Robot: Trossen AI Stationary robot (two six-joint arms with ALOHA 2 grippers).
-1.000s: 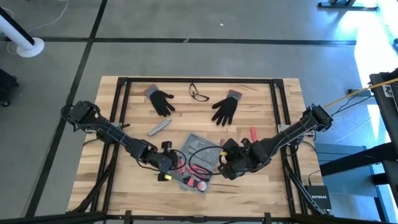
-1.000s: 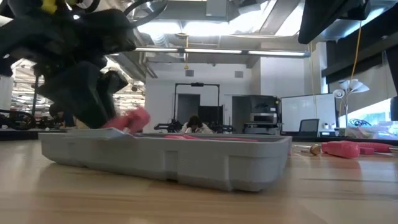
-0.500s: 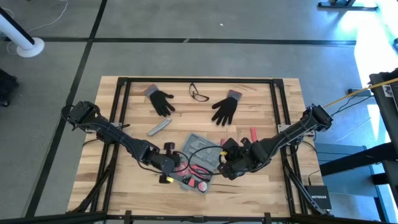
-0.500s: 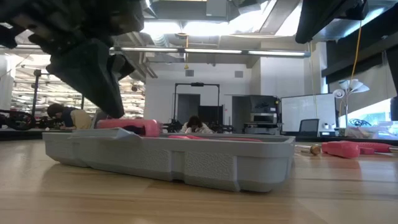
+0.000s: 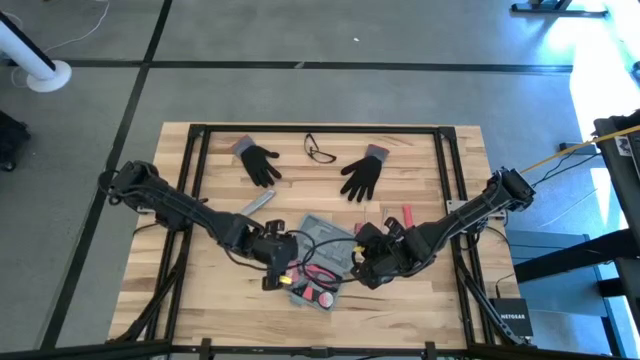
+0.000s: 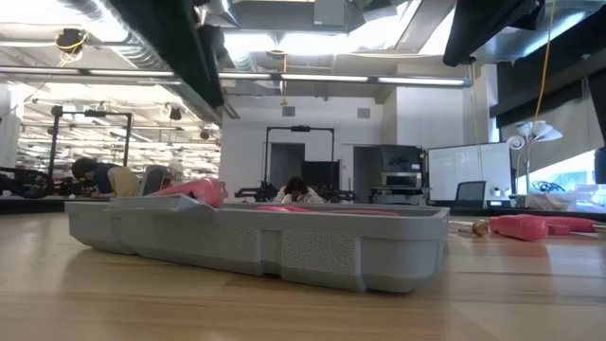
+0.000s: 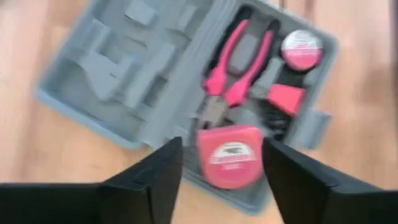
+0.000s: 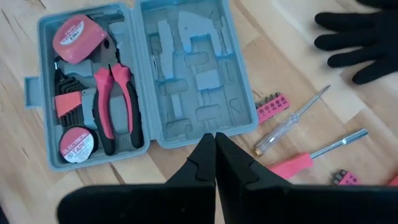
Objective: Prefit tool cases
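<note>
Left wrist view: left hand (image 7: 221,165) apparently wide, empty.

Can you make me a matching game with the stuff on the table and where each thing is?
Things:
1. pink pliers
2. pink tape measure
3. black glove
4. glasses

Places:
A. on bare wood between the gloves
B. in a corner recess of the tool case
C. in the case, between tape measure and tape roll
D. on wood outside the case

Pairs: 1-C, 2-B, 3-D, 4-A
</note>
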